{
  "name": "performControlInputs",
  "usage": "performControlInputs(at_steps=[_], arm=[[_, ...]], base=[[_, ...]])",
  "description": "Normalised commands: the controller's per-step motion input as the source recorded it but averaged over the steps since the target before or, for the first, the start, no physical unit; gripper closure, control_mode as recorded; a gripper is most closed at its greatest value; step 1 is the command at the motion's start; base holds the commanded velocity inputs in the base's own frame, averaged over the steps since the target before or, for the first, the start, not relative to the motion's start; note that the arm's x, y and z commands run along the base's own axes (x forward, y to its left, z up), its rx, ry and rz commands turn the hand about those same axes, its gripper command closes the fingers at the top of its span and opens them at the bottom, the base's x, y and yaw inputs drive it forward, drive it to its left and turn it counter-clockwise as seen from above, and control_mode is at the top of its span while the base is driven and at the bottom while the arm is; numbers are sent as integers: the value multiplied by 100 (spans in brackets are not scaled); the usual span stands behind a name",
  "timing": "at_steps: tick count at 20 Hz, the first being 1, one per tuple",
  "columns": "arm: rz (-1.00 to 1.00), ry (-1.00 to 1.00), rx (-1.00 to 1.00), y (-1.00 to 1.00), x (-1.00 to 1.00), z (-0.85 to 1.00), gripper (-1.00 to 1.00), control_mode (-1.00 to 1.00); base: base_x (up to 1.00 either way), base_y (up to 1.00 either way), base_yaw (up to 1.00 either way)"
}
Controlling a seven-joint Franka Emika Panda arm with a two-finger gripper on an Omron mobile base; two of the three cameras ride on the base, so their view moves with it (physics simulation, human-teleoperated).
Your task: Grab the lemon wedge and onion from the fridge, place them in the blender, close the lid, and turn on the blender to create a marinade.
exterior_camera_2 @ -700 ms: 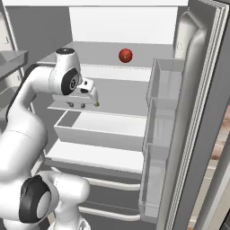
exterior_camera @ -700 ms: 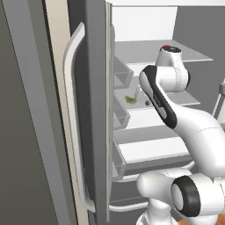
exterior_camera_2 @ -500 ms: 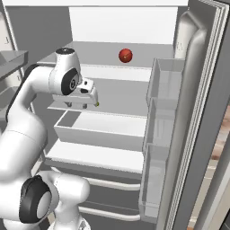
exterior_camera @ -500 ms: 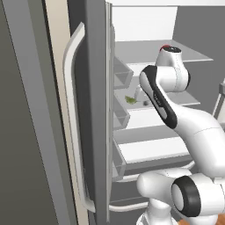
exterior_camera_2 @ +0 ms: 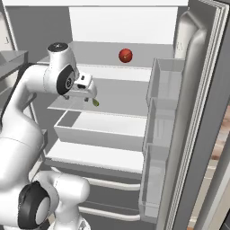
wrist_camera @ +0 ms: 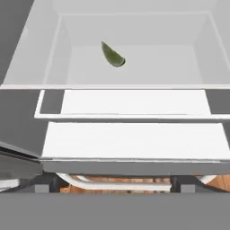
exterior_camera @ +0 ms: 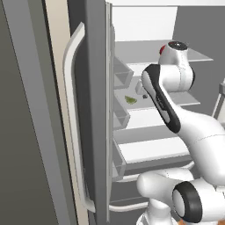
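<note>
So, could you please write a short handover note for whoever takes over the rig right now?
Gripper: open, holding nothing, hanging inside the fridge above the middle shelf.
Lemon wedge: lying loose on that shelf, below the gripper, not touched.
Red round item: on the upper shelf, towards the front.
Done: fridge door open, arm reached in.
Left: grasp the wedge, fetch the onion, load the blender, close its lid, switch it on.

Lemon wedge (wrist_camera: 112, 55) yellow-green; onion (exterior_camera_2: 126, 55) red; fridge (exterior_camera: 94, 66) grey, white inside.

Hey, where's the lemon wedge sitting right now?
The lemon wedge lies on a middle fridge shelf, just ahead of the open end effector, a shelf below the red onion.
</note>
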Motion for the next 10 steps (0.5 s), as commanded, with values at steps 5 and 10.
performControlInputs(at_steps=[5, 10], arm=[[-16, -30, 5, -54, -19, 75, -100, -100], [-33, -19, 5, -60, -2, 92, -100, -100]], base=[[0, 0, 0], [0, 0, 0]])
